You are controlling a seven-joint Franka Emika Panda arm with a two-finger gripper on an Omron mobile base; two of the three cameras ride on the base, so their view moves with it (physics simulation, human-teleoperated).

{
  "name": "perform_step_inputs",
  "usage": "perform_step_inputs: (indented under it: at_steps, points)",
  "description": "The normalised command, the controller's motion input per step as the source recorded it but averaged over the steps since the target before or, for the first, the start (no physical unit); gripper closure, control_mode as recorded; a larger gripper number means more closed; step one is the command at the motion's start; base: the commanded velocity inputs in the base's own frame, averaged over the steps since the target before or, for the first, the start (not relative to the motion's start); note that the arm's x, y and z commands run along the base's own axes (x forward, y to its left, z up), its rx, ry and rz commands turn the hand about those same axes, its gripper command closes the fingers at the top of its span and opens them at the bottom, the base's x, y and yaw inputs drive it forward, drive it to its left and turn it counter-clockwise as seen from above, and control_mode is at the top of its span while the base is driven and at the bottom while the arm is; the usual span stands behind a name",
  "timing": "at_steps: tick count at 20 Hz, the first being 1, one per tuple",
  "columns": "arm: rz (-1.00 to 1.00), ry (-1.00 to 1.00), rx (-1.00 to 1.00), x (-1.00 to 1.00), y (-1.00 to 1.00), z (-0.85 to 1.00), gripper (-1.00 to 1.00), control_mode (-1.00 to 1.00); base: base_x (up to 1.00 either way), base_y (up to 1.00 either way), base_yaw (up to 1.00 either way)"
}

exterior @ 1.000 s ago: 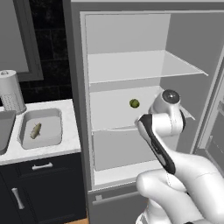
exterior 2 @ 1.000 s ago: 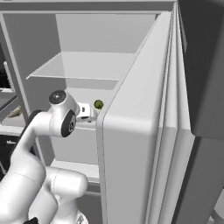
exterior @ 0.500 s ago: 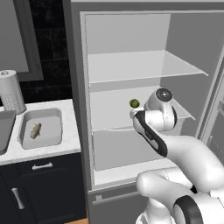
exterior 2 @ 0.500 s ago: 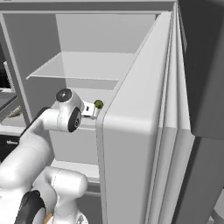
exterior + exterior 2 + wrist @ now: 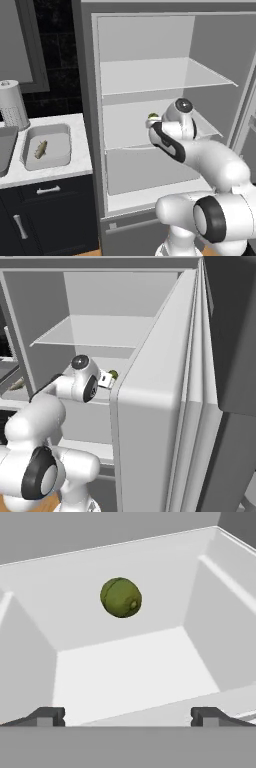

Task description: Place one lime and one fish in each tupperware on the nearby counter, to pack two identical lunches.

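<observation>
A green lime [image 5: 121, 597] lies on the middle fridge shelf [image 5: 130, 135], and it also shows as a small green ball, the lime [image 5: 152, 116] [image 5: 114, 374], just past my hand. My gripper [image 5: 127, 717] is open and empty, pointing at it from a short distance, fingertips [image 5: 47, 716] set wide apart. From the right base view the gripper [image 5: 106, 379] sits right beside the lime. A grey tupperware [image 5: 68, 150] rests on the marble counter [image 5: 50, 172] left of the fridge, with a brownish fish [image 5: 41, 149] lying inside.
The fridge door [image 5: 160, 406] stands open on the right, close to my arm. A glass upper shelf [image 5: 165, 75] hangs above the lime. A paper towel roll [image 5: 12, 105] stands at the counter's back. A darker grey basin edge [image 5: 6, 147] shows at far left.
My arm has pushed further into the fridge, bringing the hand close to the lime. The jaws stayed open. The lime and fish have not moved.
</observation>
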Motion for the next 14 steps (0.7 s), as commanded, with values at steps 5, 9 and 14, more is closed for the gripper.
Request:
perform_step_inputs:
  at_steps: [5, 9, 14]
  points:
    - [0.00, -0.08, 0.00, 0.48, 0.00, -0.20, -1.00, -1.00, 0.00, 0.00, 0.00]
    - [-0.01, 0.00, 0.00, 0.39, 0.00, 0.00, -1.00, -1.00, 0.00, 0.00, 0.00]
    - [-0.02, 0.00, 0.00, 0.34, 0.00, 0.00, -1.00, -1.00, 0.00, 0.00, 0.00]
